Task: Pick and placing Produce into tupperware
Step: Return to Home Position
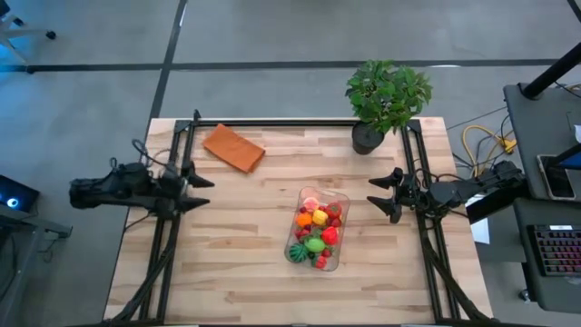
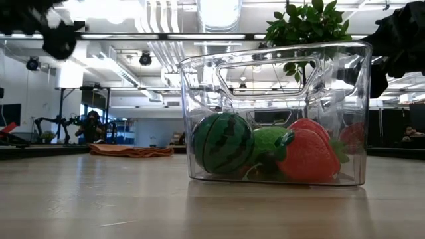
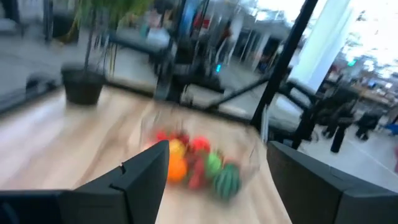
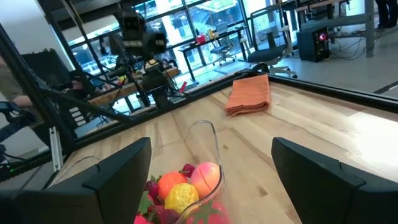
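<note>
The clear tupperware (image 1: pixel 319 229) stands on the table right of centre, filled with the produce (image 1: pixel 317 232): red, orange, yellow and green toy pieces. Against its near wall sit a striped green melon (image 2: pixel 224 143) and a red strawberry (image 2: pixel 307 154). My left gripper (image 1: pixel 201 193) hangs open at the table's left edge, pointing level toward the tub, nothing between its fingers. My right gripper (image 1: pixel 385 194) hangs open at the right edge, just right of the tub and clear of it. Both wrist views show the tub between open fingers (image 3: pixel 214 162) (image 4: pixel 186 186).
An orange-brown folded pad (image 1: pixel 234 147) lies at the table's far left. A potted leafy plant (image 1: pixel 386 98) stands at the far right corner. Black frame rails (image 1: pixel 172 227) run along the left and right edges. Bare wood lies left of and in front of the tub.
</note>
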`<state>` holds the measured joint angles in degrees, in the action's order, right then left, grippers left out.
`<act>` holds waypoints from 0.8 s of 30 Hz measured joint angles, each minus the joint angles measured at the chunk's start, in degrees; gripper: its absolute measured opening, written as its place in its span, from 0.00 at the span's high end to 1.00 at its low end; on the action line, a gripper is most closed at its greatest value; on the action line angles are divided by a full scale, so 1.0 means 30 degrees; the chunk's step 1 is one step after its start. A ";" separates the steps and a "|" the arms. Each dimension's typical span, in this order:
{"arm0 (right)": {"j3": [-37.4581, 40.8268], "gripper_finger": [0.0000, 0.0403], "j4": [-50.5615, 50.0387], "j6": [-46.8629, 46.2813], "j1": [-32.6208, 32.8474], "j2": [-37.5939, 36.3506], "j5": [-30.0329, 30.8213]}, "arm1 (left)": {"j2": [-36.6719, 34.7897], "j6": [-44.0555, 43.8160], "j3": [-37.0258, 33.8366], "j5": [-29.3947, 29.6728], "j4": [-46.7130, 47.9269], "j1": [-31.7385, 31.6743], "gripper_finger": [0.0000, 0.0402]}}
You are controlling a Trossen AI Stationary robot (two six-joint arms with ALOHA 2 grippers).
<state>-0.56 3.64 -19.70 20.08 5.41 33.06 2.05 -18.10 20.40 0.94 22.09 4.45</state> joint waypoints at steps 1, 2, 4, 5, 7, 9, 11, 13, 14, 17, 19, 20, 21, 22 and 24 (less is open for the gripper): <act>0.0000 0.19 -0.0002 0.0000 0.0007 0.0007 -0.0002 | 0.0046 0.0261 0.0418 -0.0017 -0.0151 0.0007 0.36; 0.0000 0.19 -0.0005 0.0000 0.0002 0.0000 0.0000 | 0.0323 0.0558 0.0541 -0.0011 -0.0435 0.0007 0.36; 0.0000 0.19 -0.0004 0.0000 0.0007 0.0000 -0.0006 | 0.0543 0.0956 0.0438 0.0472 0.0257 0.0005 0.36; 0.0000 0.19 -0.0005 0.0000 0.0002 -0.0003 -0.0007 | 0.0319 0.1027 0.0356 0.0487 0.0603 -0.0004 0.36; 0.0000 0.19 0.0000 0.0000 -0.0001 0.0029 0.0010 | -0.0046 0.1266 0.0330 0.0447 0.0307 0.0015 0.36; 0.0000 0.19 -0.0007 -0.0007 0.0007 -0.0007 -0.0007 | -0.0138 0.1328 0.0347 0.0845 0.0341 0.0000 0.36; -0.0007 0.19 0.0000 0.0027 0.0007 0.0006 -0.0002 | -0.0134 0.1658 0.0620 0.1038 -0.0011 0.0000 0.36; -0.0007 0.19 0.0000 0.0029 0.0007 -0.0015 0.0000 | 0.0083 0.1768 0.0490 0.1019 0.0369 0.0000 0.36; -0.0007 0.19 0.0000 0.0047 0.0004 0.0007 -0.0005 | 0.0259 0.1672 0.0447 0.0987 0.0470 0.0000 0.36; -0.0007 0.19 -0.0001 0.0066 0.0007 0.0000 -0.0066 | 0.0391 0.1667 0.0360 0.0977 0.0392 0.0000 0.36; -0.0007 0.19 -0.0007 0.0070 0.0007 -0.0006 -0.0073 | 0.0271 0.1679 0.0360 0.1036 0.0249 0.0000 0.36; -0.0007 0.19 -0.0007 0.0073 0.0007 -0.0020 -0.0072 | 0.0228 0.1679 0.0360 0.1162 0.0246 0.0000 0.36; -0.0007 0.19 -0.0007 0.0073 -0.0001 -0.0022 -0.0066 | 0.0201 0.1679 0.0353 0.1413 0.0232 0.0000 0.36; -0.0007 0.19 -0.0007 0.0073 0.0007 -0.0005 -0.0068 | 0.0132 0.1680 0.0338 0.1719 0.0148 0.0000 0.36; -0.0007 0.19 -0.0007 0.0073 0.0007 0.0000 -0.0066 | -0.0027 0.1679 0.0372 0.2395 0.0122 0.0000 0.36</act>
<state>-0.58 3.62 -19.49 20.10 5.41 32.86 1.97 -13.06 21.51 8.12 22.46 4.45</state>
